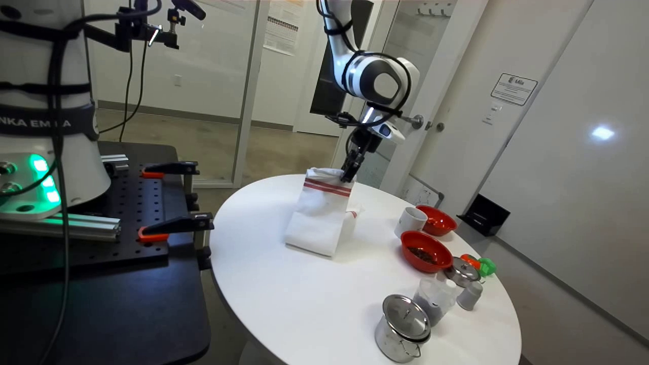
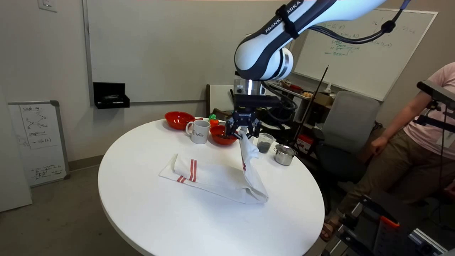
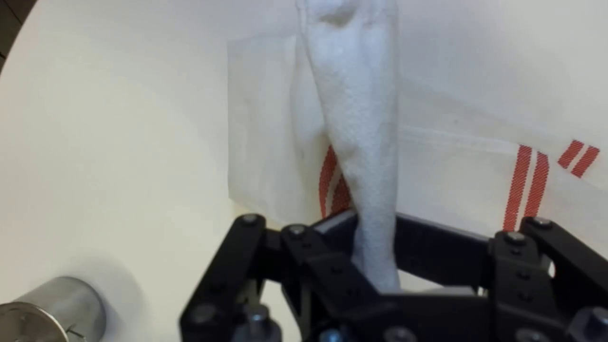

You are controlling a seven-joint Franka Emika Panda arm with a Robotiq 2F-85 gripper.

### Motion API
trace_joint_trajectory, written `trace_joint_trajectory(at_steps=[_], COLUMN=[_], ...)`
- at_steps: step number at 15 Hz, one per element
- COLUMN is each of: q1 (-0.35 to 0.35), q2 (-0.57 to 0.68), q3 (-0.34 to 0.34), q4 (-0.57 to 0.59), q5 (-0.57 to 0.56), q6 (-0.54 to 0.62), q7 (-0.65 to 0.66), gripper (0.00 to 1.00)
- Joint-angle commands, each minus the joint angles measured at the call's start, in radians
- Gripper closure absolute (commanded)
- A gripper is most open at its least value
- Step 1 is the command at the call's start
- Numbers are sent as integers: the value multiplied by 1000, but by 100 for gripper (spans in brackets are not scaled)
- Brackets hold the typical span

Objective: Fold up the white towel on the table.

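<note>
White towel (image 2: 213, 176), one: laid in the middle of the bench (image 2: 199, 224), partly doubled; one striped end is held raised, presumably to be laid over the rest. Tool (image 2: 244, 134), one: closed up, that end pinched between its tips. Toward the bench's edge, apparently placed out of the fold's way: red bowls (image 2: 179, 121), two; mug (image 2: 200, 133), one; clear tub (image 2: 265, 145), one; steelware (image 1: 404, 327), two pieces.
</note>
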State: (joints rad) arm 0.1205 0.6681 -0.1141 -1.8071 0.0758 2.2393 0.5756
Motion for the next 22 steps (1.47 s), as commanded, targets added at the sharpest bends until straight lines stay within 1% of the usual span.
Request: trace_joint_trajectory(at_steps=[1,5,7,10,14,18,22], q1=[28,43,39,40,53,59,58], q2=[88,148,193,283,426,561,670], q3=[11,23,36,51,61,60,55], q4=[167,300,378,508,691,857,1025], q5=[-25,-13,10,33,26,22,18], q6=[-100,-163,-202,-255,-321,-369,-416], q7=[20,24,36,92,175,260,337], gripper=[100,100,100,100,100,100,100])
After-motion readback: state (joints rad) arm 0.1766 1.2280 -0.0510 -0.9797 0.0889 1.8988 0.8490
